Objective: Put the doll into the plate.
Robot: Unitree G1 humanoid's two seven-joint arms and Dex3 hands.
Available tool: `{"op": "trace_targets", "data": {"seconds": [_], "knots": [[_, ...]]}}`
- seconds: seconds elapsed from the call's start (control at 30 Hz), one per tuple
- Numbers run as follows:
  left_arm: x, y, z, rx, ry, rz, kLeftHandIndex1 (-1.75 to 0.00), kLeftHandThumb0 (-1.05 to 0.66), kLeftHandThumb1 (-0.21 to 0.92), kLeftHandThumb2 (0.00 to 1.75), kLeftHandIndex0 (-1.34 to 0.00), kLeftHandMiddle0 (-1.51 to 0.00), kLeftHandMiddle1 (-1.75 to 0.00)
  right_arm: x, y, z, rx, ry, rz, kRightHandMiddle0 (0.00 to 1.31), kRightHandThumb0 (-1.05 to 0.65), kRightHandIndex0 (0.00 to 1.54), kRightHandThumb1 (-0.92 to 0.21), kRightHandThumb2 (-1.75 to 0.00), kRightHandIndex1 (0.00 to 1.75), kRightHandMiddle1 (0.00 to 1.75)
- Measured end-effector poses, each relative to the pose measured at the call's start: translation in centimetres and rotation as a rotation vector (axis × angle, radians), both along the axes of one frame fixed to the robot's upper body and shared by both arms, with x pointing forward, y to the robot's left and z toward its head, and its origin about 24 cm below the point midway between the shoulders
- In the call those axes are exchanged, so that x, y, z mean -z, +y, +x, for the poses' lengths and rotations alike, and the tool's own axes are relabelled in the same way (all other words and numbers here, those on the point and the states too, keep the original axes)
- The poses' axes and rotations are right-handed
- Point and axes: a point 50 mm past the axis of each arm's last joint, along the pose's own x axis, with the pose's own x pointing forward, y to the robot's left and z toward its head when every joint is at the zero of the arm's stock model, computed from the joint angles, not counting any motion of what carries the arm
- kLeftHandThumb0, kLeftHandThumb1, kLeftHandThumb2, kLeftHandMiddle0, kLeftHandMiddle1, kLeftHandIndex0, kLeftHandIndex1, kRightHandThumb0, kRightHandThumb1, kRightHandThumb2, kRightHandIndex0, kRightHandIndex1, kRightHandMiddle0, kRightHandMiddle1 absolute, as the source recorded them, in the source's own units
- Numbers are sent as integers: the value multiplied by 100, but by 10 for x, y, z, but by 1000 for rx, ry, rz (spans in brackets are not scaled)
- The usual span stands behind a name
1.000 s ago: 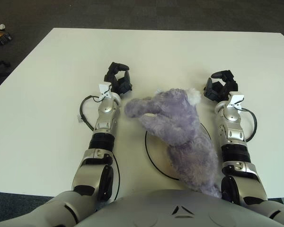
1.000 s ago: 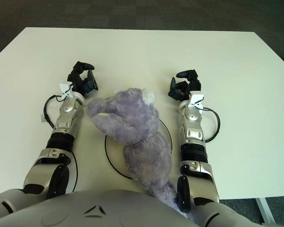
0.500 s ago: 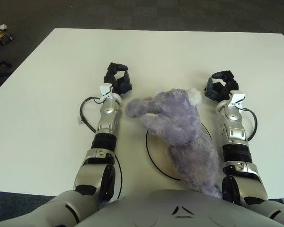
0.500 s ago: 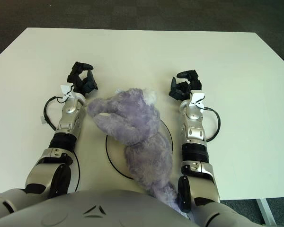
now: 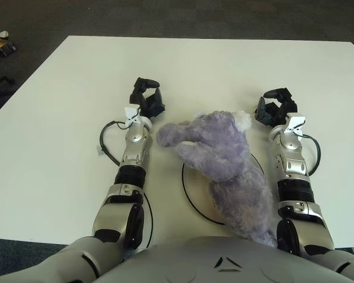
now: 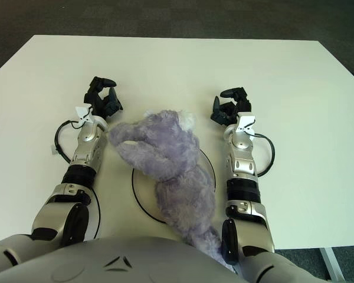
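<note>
**Inspector:** Begin at the left. What is found there?

**Assistant:** The left hand (image 5: 146,98) shows on the white counter (image 5: 65,88), just left of the doll's outstretched limb. Its dark fingers (image 5: 143,84) are curled loosely inward with nothing between them. A black cable loops beside the left forearm.

**Inspector:** And the middle?

**Assistant:** The doll (image 5: 224,159), a purple plush animal, lies sprawled across the plate (image 5: 186,190). The plate reads as a flat pale disc with a thin dark rim, and only its left arc and a short stretch on the right are visible. The doll's body covers most of it; the head reaches past the far rim and one limb toward the upper left, and the lower end hangs past the near edge toward the robot's torso.

**Inspector:** The right side?

**Assistant:** The right hand (image 5: 275,108) shows just right of the doll's pale-tufted head, apart from it. Its fingers (image 5: 276,93) are likewise curled and hold nothing

**Inspector:** Contact between either hand and the doll?

**Assistant:** None visible
</note>
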Motion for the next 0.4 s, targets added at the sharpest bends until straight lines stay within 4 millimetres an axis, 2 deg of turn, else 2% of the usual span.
{"op": "trace_targets", "data": {"seconds": [0.4], "knots": [[0, 7, -7, -5, -19, -3, -175, -40, 61, 94, -39, -108, -175, 0, 0, 0, -12, -2, 12, 37, -1, 57, -43, -114, 157, 175]]}}
